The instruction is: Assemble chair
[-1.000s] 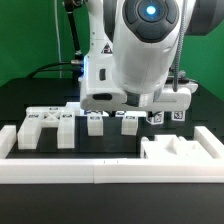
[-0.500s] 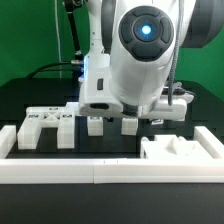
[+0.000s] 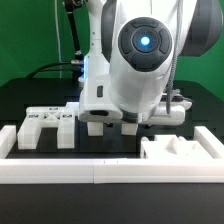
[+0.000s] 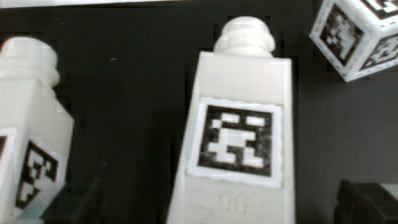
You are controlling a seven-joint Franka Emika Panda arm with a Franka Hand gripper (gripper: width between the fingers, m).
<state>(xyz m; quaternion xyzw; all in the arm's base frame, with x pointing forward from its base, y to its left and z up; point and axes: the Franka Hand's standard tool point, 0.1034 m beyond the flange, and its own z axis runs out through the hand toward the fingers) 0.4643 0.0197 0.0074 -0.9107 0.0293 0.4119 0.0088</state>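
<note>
Fingers (image 4: 370,200) spread wide, nothing pinched. Matte white square plastic chair leg bar (image 4: 240,140) w/ black-and-white tag sits on black tabletop (image 4: 134,50), centre of wrist view. Risk (est.): similar second bar (image 4: 27,120) close beside; off-centre descent → finger clips it, or skewed pinch.

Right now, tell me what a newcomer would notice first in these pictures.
The big white robot arm with its glowing blue light fills the middle of the exterior view, bent low over a row of white parts on the black table. In the wrist view, a white bar with a black-and-white square tag and a knob at its end fills the frame.
</note>
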